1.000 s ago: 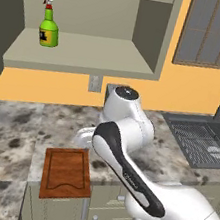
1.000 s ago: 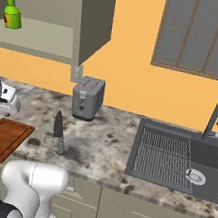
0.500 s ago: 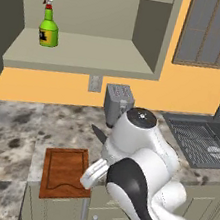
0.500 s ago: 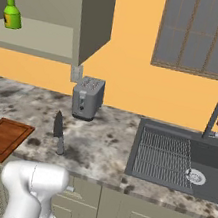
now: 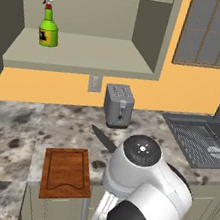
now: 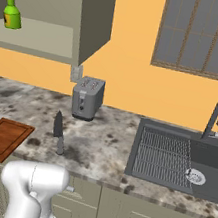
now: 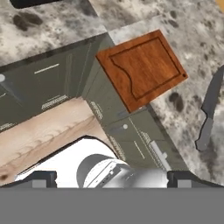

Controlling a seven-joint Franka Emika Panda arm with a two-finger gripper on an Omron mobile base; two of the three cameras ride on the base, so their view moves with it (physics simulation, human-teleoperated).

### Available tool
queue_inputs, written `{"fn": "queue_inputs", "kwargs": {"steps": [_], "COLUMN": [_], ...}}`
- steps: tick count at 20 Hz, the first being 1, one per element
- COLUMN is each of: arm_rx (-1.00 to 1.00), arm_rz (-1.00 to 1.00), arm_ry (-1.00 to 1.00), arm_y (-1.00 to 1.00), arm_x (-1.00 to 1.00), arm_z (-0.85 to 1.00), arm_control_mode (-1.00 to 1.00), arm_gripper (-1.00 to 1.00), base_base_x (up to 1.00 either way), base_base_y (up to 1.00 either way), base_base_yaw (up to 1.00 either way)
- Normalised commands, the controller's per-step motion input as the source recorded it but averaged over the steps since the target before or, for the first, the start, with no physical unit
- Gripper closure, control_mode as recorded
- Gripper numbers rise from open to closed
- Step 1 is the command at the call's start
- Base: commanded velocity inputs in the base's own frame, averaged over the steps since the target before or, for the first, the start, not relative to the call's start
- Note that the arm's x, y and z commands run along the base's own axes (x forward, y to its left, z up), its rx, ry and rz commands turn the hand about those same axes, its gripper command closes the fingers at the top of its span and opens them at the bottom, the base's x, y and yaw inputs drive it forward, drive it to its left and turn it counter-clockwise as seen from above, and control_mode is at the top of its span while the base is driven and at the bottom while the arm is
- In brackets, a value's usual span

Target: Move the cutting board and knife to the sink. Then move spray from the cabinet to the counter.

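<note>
At counter (image 5: 11, 136) front edge: cutting board (image 5: 66, 172) lies flat, notched short side overhanging cabinet fronts; long axis runs front-to-back. Knife (image 6: 59, 131) just beside it on sink side, apart, blade pointing to wall, handle toward robot. Gripper jaws wide, holding nothing; hand view looks down on board (image 7: 142, 68) from above/front, so board nearer than knife (image 7: 209, 114). Sink (image 6: 206, 171) well apart w/ bare counter between; toaster (image 5: 118, 105) behind. Spray (image 5: 49, 23) on cabinet (image 5: 85, 57) shelf.

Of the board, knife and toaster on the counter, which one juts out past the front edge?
The cutting board; its front overhangs the counter, while knife and toaster sit fully on it.
</note>
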Motion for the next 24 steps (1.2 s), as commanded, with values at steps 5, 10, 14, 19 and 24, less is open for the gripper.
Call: {"fn": "queue_inputs", "kwargs": {"steps": [5, 10, 14, 19, 24], "arm_rx": [-0.09, -0.07, -0.04, -0.01, -0.01], "arm_rz": [0.3, 0.28, 0.2, 0.11, 0.02], "arm_ry": [-0.13, -0.13, -0.14, -0.16, -0.14], "arm_y": [0.0, -0.02, 0.0, 0.0, 0.02], "arm_x": [0.0, 0.0, 0.0, 0.0, 0.0], "arm_z": [0.0, -0.06, -0.33, -0.32, -0.29], "arm_control_mode": [-1.0, -1.0, -1.0, -1.0, -1.0], "arm_gripper": [-1.0, -1.0, -1.0, -1.0, -1.0], "base_base_x": [0.0, 0.0, 0.0, 0.0, 0.0], "base_base_y": [0.0, 0.0, 0.0, 0.0, 0.0], "base_base_yaw": [0.0, 0.0, 0.0, 0.0, 0.0]}}
